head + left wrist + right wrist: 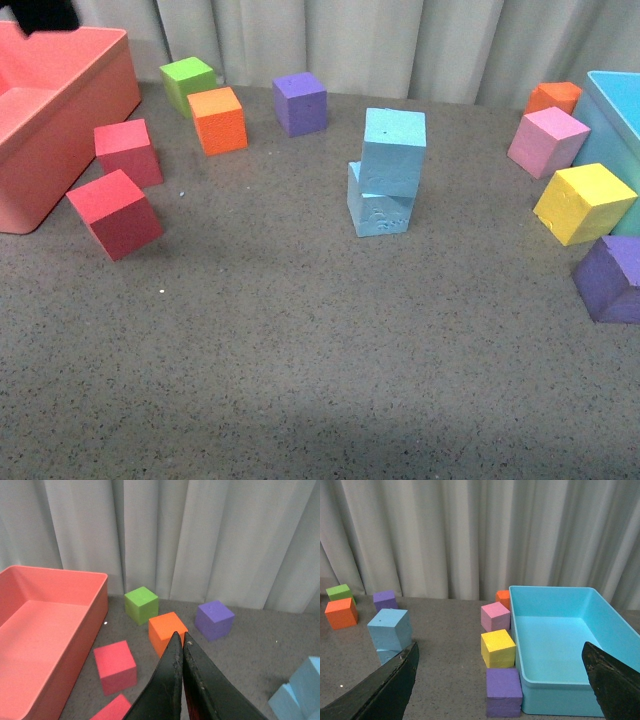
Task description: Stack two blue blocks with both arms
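Two sky-blue blocks stand stacked at the table's middle. The upper blue block [394, 137] sits a little askew on the lower blue block [380, 212], whose front face is scuffed. The stack also shows in the right wrist view [390, 629] and at the edge of the left wrist view [300, 692]. Only a bit of an arm shows in the front view, at the top left corner. My left gripper [180, 636] is shut and empty, above the floor near the orange cube [166, 632]. My right gripper [500, 652] is wide open and empty, raised above the cubes beside the turquoise bin [560, 650].
A salmon bin [50, 120] stands at the left with two red cubes [115, 212] beside it. Green [187, 82], orange [218, 120] and purple [299, 102] cubes lie at the back. Pink [546, 140], yellow [583, 203], purple [612, 277] and orange [553, 97] cubes sit by the turquoise bin [618, 110].
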You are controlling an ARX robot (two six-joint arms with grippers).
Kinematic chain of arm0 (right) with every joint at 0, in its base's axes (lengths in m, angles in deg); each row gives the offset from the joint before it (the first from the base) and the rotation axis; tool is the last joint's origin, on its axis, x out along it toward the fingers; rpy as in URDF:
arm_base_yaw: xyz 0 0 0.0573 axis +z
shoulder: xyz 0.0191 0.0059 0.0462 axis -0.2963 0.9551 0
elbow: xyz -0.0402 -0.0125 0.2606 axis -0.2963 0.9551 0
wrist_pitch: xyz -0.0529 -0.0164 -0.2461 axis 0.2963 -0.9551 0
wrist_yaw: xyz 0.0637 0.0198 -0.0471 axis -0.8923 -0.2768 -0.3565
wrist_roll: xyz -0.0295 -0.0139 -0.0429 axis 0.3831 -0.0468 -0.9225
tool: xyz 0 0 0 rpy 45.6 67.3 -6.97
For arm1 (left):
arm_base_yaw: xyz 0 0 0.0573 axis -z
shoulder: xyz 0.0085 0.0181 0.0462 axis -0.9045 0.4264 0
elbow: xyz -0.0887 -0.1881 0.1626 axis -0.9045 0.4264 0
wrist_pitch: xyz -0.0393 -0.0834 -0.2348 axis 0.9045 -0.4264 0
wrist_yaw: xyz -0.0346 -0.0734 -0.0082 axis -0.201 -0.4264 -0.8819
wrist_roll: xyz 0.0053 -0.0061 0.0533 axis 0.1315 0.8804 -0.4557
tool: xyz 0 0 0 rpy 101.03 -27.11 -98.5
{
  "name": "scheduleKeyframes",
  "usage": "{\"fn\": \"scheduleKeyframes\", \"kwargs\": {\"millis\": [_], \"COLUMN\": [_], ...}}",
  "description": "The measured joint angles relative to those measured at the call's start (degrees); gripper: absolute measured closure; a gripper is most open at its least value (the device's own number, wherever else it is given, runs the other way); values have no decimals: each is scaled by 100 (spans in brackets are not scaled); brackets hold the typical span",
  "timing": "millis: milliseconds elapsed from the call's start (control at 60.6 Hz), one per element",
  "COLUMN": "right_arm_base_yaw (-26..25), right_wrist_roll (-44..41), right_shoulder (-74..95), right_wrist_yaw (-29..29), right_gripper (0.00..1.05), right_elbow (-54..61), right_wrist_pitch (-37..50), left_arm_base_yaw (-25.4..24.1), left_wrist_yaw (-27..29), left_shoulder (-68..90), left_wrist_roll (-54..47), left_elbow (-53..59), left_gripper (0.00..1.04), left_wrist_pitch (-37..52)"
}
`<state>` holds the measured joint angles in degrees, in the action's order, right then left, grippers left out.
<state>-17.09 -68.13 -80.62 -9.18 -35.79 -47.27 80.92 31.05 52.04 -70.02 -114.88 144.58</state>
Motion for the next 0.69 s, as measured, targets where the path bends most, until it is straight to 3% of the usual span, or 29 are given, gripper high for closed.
{"fn": "scheduleKeyframes", "kwargs": {"millis": [330, 693], "right_arm_base_yaw": [0, 0], "right_wrist_roll": [2, 2], "right_shoulder": [0, 0], "right_wrist_yaw": [-2, 0], "right_gripper": [10, 10], "right_elbow": [0, 0], "right_wrist_pitch": [0, 0], "left_arm_base_yaw": [-623, -1071], "left_wrist_yaw": [-629, -1084], "left_shoulder": [-1189, -2887], "left_wrist_roll": [-66, -68], "left_elbow": [1502, 2319], "left_gripper": [101, 101], "left_wrist_pitch": [326, -595]}}
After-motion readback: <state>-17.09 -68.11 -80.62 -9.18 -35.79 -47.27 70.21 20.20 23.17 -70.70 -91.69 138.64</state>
